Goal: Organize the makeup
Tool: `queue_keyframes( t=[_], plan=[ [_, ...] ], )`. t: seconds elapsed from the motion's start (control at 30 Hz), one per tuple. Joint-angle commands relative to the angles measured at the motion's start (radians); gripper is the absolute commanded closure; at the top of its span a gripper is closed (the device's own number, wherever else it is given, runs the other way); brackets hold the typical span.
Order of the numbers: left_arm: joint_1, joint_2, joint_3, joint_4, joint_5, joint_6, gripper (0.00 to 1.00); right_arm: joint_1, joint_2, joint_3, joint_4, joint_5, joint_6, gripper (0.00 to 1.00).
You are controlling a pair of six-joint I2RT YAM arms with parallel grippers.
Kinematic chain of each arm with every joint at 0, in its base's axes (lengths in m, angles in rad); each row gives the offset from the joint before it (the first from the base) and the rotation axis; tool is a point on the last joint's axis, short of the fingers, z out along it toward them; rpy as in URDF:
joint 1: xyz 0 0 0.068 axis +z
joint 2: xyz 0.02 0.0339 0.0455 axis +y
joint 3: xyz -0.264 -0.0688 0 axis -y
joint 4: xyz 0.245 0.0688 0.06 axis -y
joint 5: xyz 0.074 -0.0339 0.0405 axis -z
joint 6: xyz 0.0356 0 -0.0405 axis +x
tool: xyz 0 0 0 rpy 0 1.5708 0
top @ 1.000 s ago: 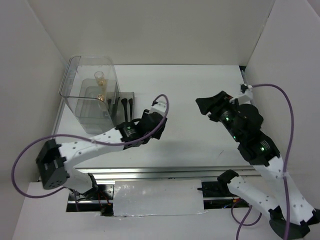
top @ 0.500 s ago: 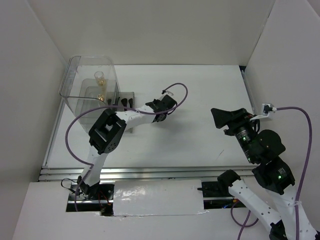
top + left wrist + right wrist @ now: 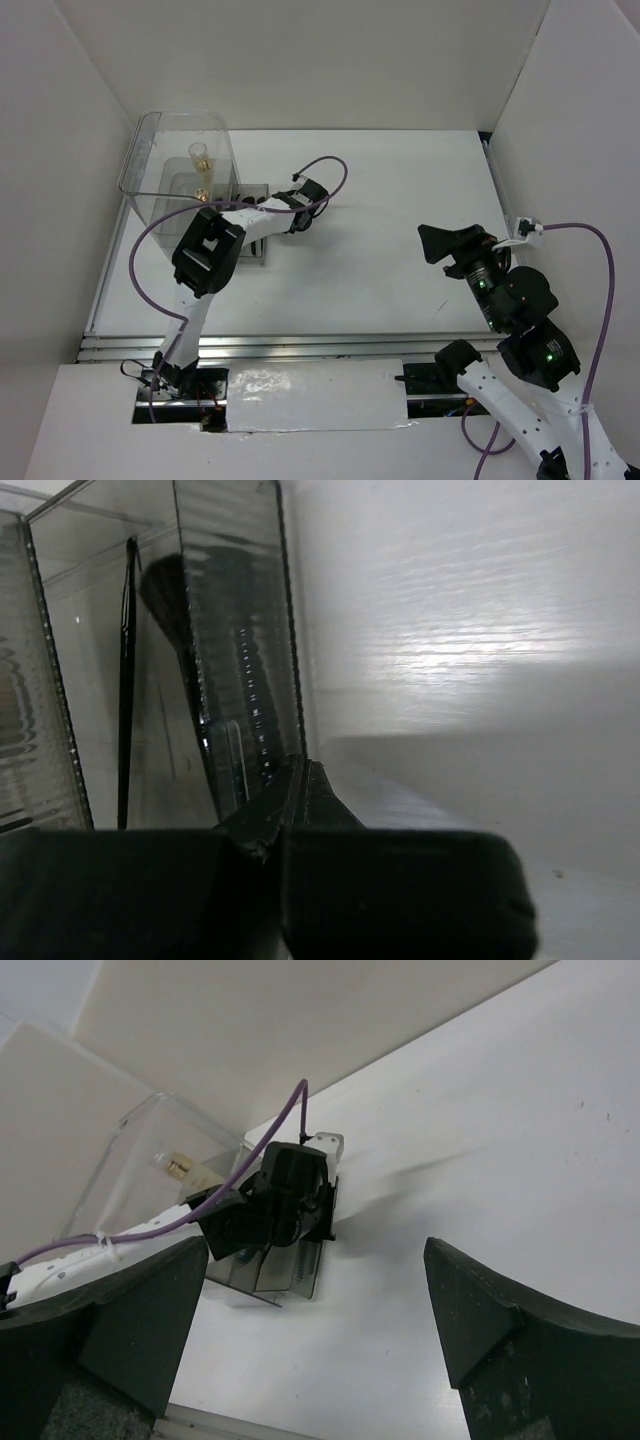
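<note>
My left gripper (image 3: 297,213) is shut and empty, its tips (image 3: 303,770) against the right wall of a smoky grey organiser (image 3: 256,243). Thin black brushes (image 3: 129,680) stand inside the organiser behind that wall. A tall pale-yellow bottle (image 3: 199,155) and a short amber gold-capped bottle (image 3: 203,193) stand inside the big clear box (image 3: 150,165). My right gripper (image 3: 440,243) is open and empty, held above the table's right side and facing the left gripper (image 3: 285,1195). The compacts are out of view.
The clear box sits at the far left by the left wall, with the organiser (image 3: 290,1265) against its right side. White walls close in left, back and right. A purple cable (image 3: 325,170) loops over the left gripper.
My left arm has folded back and its gripper has moved down and left to the organiser's side. My right gripper has drawn back toward the near right.
</note>
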Motion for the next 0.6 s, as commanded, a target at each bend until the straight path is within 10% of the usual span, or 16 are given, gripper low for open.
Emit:
queue_keyframes(
  t=[0.0,0.57],
  plan=[
    [0.022,0.001,-0.023,-0.037,-0.073,-0.025,1.00,-0.003,0.013,-0.021,0.054,0.015,-0.020,0.03],
    [0.113,0.013,0.032,-0.154,-0.125,-0.129,1.00,-0.004,0.029,-0.079,0.101,0.007,-0.037,0.00]
  ],
)
